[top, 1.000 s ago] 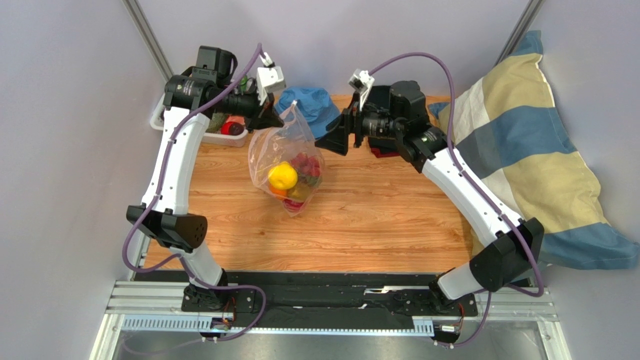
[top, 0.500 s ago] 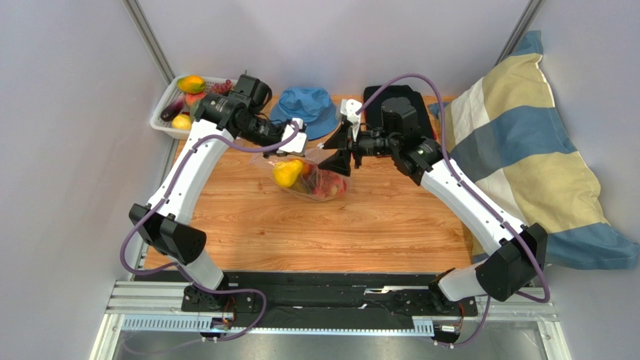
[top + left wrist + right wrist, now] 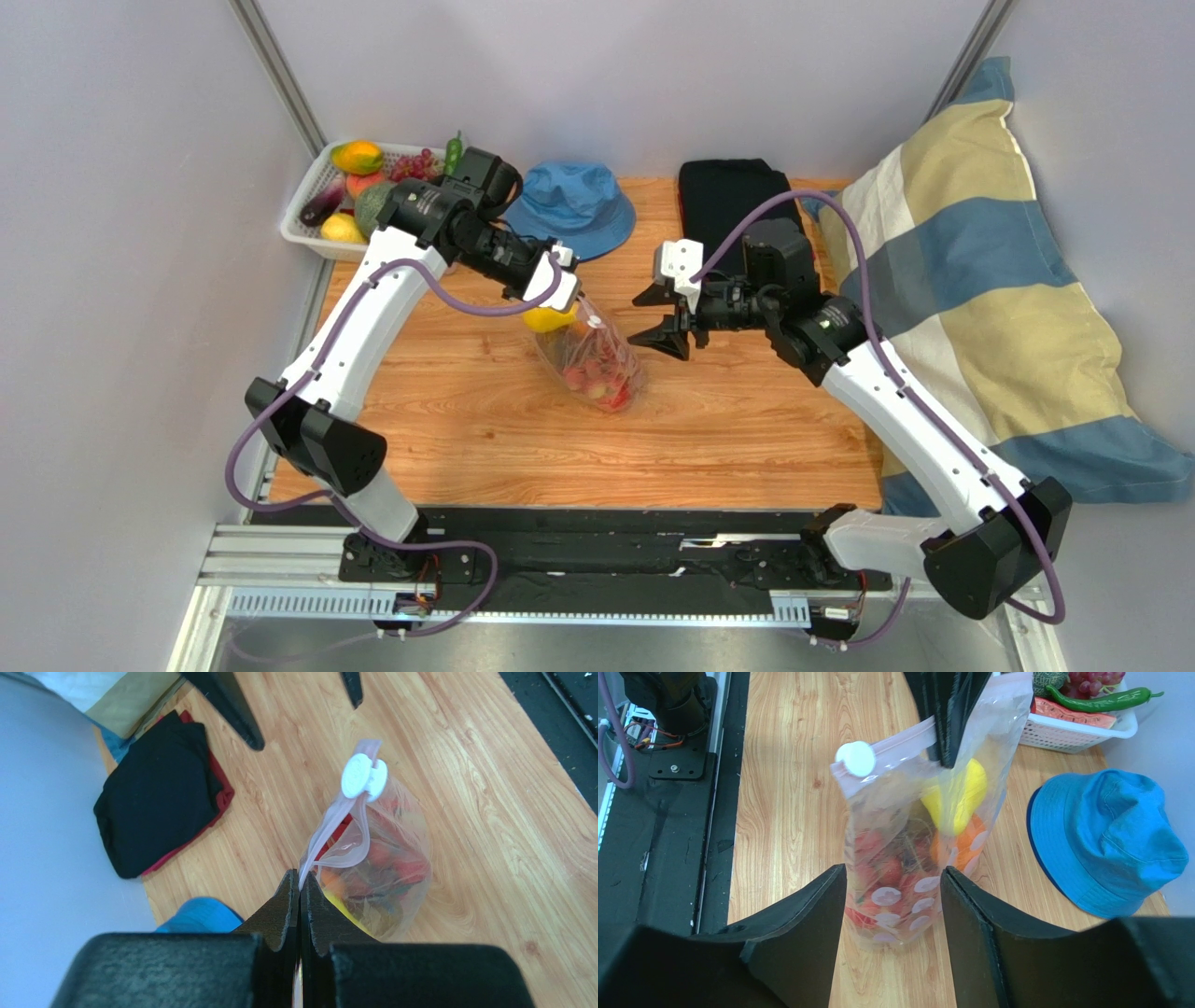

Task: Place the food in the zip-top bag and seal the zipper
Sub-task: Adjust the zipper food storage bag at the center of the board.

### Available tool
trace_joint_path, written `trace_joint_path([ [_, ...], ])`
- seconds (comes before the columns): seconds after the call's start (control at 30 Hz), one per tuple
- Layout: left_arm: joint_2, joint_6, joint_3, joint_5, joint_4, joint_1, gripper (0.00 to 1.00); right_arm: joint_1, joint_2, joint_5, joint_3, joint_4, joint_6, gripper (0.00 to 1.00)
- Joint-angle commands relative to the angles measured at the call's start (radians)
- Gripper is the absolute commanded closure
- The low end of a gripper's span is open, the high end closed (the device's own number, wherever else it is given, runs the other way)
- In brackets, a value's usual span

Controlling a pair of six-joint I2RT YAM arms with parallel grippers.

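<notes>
The zip-top bag (image 3: 596, 367) stands on the wooden table, filled with food: a yellow fruit (image 3: 957, 796), an orange one (image 3: 964, 840) and red ones (image 3: 884, 873). My left gripper (image 3: 567, 284) is shut on the middle of the pinkish zipper (image 3: 328, 824) and holds the bag's top up; its jaws (image 3: 300, 879) pinch the strip. A white slider (image 3: 363, 777) sits at the strip's far end, and it also shows in the right wrist view (image 3: 855, 758). My right gripper (image 3: 668, 317) is open and empty, just right of the bag; the bag (image 3: 906, 847) lies beyond its fingertips (image 3: 840, 875).
A white basket (image 3: 306, 224) with more toy food stands at the back left. A blue hat (image 3: 572, 205) and a black folded cloth (image 3: 730, 196) lie at the back. A striped pillow (image 3: 982, 280) fills the right side.
The left gripper brought the hanging bag down onto the table and slightly right. The right gripper drew back to the right, away from the bag's top, and stands open.
</notes>
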State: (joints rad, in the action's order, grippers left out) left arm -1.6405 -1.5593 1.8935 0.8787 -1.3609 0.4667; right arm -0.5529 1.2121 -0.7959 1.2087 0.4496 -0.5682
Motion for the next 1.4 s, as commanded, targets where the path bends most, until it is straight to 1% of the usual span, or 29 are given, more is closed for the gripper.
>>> trace_joint_path([
  [0.0, -0.027, -0.032, 0.041, 0.069, -0.319, 0.032, 1.00, 0.004, -0.011, -0.006, -0.012, -0.058, 0.020, 0.44],
  [0.03, -0.038, -0.007, 0.067, 0.074, -0.319, 0.033, 1.00, -0.002, -0.008, -0.014, -0.012, -0.090, 0.036, 0.44],
  [0.1, -0.065, 0.014, 0.090, 0.081, -0.317, 0.035, 1.00, -0.013, -0.006, -0.023, -0.014, -0.103, 0.053, 0.44],
  [0.23, -0.111, 0.086, 0.150, 0.074, -0.319, 0.035, 1.00, -0.039, -0.028, -0.052, -0.027, -0.045, 0.007, 0.41],
  [0.3, -0.130, 0.103, 0.159, 0.077, -0.317, 0.035, 1.00, -0.054, -0.040, -0.036, -0.060, -0.038, -0.001, 0.40],
  [0.37, -0.133, 0.113, 0.161, 0.083, -0.319, 0.035, 1.00, -0.065, -0.057, 0.009, -0.096, -0.078, 0.011, 0.40],
  [0.4, -0.133, 0.111, 0.159, 0.085, -0.317, 0.035, 1.00, -0.076, -0.062, 0.033, -0.106, -0.127, 0.020, 0.41],
  [0.47, -0.124, 0.113, 0.150, 0.082, -0.319, 0.036, 1.00, -0.082, -0.054, 0.110, -0.113, -0.164, 0.059, 0.45],
  [0.5, -0.122, 0.111, 0.145, 0.077, -0.319, 0.036, 1.00, -0.084, -0.045, 0.124, -0.101, -0.164, 0.070, 0.46],
  [0.53, -0.119, 0.113, 0.135, 0.074, -0.319, 0.036, 1.00, -0.084, -0.039, 0.148, -0.089, -0.161, 0.091, 0.49],
  [0.6, -0.107, 0.107, 0.119, 0.066, -0.317, 0.036, 1.00, -0.084, -0.020, 0.176, -0.074, -0.163, 0.108, 0.52],
  [0.87, -0.101, 0.113, 0.095, 0.066, -0.319, 0.036, 1.00, -0.082, -0.019, 0.245, -0.067, -0.204, 0.137, 0.59],
  [1.0, -0.105, 0.131, 0.098, 0.063, -0.317, 0.039, 1.00, -0.084, -0.017, 0.247, -0.058, -0.222, 0.142, 0.62],
  [1.1, -0.114, 0.154, 0.107, 0.052, -0.319, 0.043, 1.00, -0.084, -0.014, 0.241, -0.060, -0.239, 0.145, 0.66],
  [1.2, -0.116, 0.163, 0.101, 0.037, -0.319, 0.046, 1.00, -0.084, -0.014, 0.242, -0.058, -0.244, 0.139, 0.73],
  [1.27, -0.116, 0.165, 0.099, 0.032, -0.319, 0.046, 1.00, -0.085, -0.014, 0.241, -0.055, -0.244, 0.128, 0.86],
  [1.3, -0.116, 0.168, 0.105, 0.031, -0.319, 0.046, 0.99, -0.084, -0.017, 0.239, -0.057, -0.242, 0.125, 0.99],
  [1.33, -0.116, 0.174, 0.110, 0.032, -0.311, 0.046, 0.94, -0.084, -0.022, 0.245, -0.058, -0.246, 0.123, 1.00],
  [1.37, -0.117, 0.197, 0.114, 0.032, -0.296, 0.046, 0.79, -0.085, -0.025, 0.247, -0.063, -0.250, 0.119, 1.00],
])
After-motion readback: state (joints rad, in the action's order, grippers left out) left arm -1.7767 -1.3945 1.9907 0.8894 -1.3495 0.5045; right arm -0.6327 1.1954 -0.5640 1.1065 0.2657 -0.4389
